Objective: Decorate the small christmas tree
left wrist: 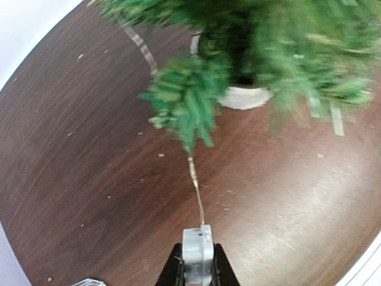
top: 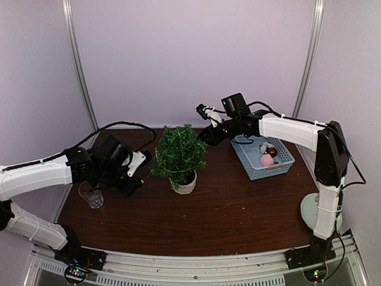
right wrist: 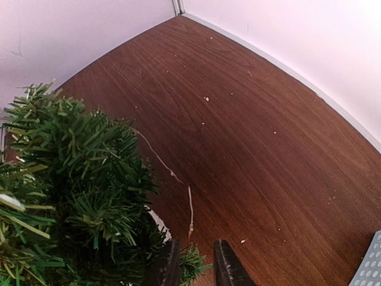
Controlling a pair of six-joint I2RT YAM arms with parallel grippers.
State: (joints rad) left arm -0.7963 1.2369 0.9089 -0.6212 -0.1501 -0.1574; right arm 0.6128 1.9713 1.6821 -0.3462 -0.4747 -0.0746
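Note:
The small christmas tree (top: 178,154) stands mid-table in a white pot (top: 186,183); it also fills the left of the right wrist view (right wrist: 71,196) and the top of the left wrist view (left wrist: 238,53). My left gripper (top: 136,170) is left of the tree, shut on a small grey box (left wrist: 197,250). A thin light wire (left wrist: 195,185) runs from the box into the branches. My right gripper (top: 206,137) hovers at the tree's upper right, jaws narrowly apart (right wrist: 193,253) around a green sprig. A wire strand (right wrist: 189,205) hangs just ahead of its left finger (right wrist: 168,262).
A light-blue basket (top: 286,161) at the right holds a pink ball (top: 266,159) and a dark red ball (top: 272,152). A clear glass cup (top: 90,195) stands under the left arm. A pale disc (top: 311,210) lies by the right arm's base. Walls close the back and sides.

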